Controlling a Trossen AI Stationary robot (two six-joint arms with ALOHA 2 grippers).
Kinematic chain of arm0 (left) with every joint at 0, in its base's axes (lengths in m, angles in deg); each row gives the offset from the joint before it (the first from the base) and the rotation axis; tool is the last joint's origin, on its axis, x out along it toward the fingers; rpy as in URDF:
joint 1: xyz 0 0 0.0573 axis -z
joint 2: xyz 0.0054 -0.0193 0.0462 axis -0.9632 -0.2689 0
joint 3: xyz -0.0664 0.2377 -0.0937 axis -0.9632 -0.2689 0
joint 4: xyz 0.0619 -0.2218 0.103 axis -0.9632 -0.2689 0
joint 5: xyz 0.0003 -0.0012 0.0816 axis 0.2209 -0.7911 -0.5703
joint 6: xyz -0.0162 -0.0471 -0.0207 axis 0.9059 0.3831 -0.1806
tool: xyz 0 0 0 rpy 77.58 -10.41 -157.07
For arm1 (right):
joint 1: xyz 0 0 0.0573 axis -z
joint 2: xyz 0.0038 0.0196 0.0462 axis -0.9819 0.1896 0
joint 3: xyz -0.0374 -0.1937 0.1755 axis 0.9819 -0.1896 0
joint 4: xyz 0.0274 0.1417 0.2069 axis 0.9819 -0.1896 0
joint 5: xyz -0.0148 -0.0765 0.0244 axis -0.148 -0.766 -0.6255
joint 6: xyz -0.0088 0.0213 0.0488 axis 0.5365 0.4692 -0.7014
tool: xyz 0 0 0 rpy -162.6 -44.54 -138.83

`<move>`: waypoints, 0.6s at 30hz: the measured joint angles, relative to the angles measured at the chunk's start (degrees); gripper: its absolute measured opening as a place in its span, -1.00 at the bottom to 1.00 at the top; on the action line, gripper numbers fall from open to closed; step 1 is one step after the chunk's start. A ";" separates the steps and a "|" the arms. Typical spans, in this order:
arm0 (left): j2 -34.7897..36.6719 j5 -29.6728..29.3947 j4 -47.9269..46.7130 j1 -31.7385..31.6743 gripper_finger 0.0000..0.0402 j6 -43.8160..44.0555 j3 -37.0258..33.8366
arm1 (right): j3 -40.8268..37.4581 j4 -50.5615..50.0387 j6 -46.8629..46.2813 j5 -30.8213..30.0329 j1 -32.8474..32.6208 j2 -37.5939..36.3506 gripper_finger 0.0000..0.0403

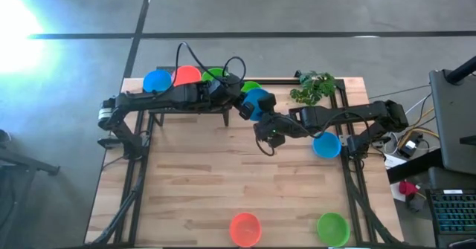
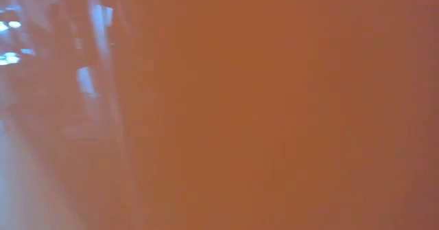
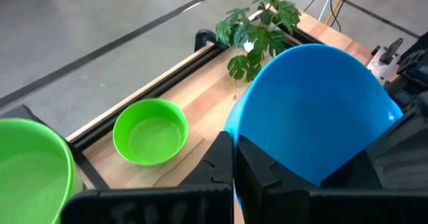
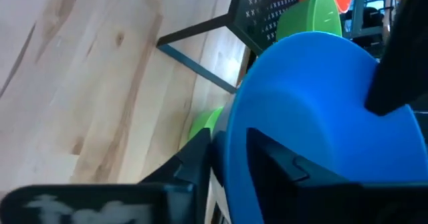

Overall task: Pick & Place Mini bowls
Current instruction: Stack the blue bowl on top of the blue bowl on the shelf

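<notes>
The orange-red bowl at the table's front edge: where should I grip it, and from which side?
The orange-red bowl looks mouth-up, clear of the green bowl. Come straight down and pinch its rim, one finger inside, one outside, probably on the side facing the table's middle. Left gripper and right gripper are both at the blue bowl.

Wooden table (image 1: 223,182): orange-red bowl (image 1: 245,227), green bowl (image 1: 332,227), plant sprig (image 1: 315,88), seemingly resting.

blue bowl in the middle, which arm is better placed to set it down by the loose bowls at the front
Right, probably. The left gripper clamps the blue bowl and the right gripper is opening at its rim, but the front green bowl lies on the right arm's side and the orange-red bowl front-centre.
</notes>
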 joint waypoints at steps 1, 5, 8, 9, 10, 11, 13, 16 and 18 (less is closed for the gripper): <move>0.00 0.16 -0.37 -0.10 -1.00 0.42 0.00 | 0.01 0.01 -0.38 0.00 0.00 0.00 -0.49; 0.00 0.23 -1.05 -0.54 -1.00 0.85 0.00 | 0.00 0.01 -0.85 -0.02 0.04 0.00 -0.37; 0.00 0.52 -1.07 -1.13 -1.00 0.83 0.00 | 0.14 0.32 -2.62 -0.02 0.04 0.00 -0.32; 0.00 0.76 -1.10 -1.44 -1.00 0.83 0.00 | 0.33 0.42 -3.81 -0.02 0.04 0.00 -0.31; 0.01 1.10 -1.06 -1.81 -1.00 0.82 0.00 | 0.59 0.44 -4.94 -0.02 0.04 0.00 -0.31; 0.04 1.43 -1.05 -2.18 -1.00 0.81 0.00 | 0.96 0.49 -6.09 0.00 0.04 -0.05 -0.31; 0.04 2.13 -1.05 -3.01 -1.00 0.83 0.00 | 1.62 0.62 -7.60 0.00 0.04 -0.32 -0.32; 0.04 2.17 -1.22 -4.16 -1.00 0.61 0.00 | 2.77 0.83 -8.43 0.00 0.07 -0.74 -0.34; 0.04 2.31 -1.39 -4.96 -1.00 0.44 0.00 | 3.44 0.74 -8.43 0.02 0.04 -1.01 -0.35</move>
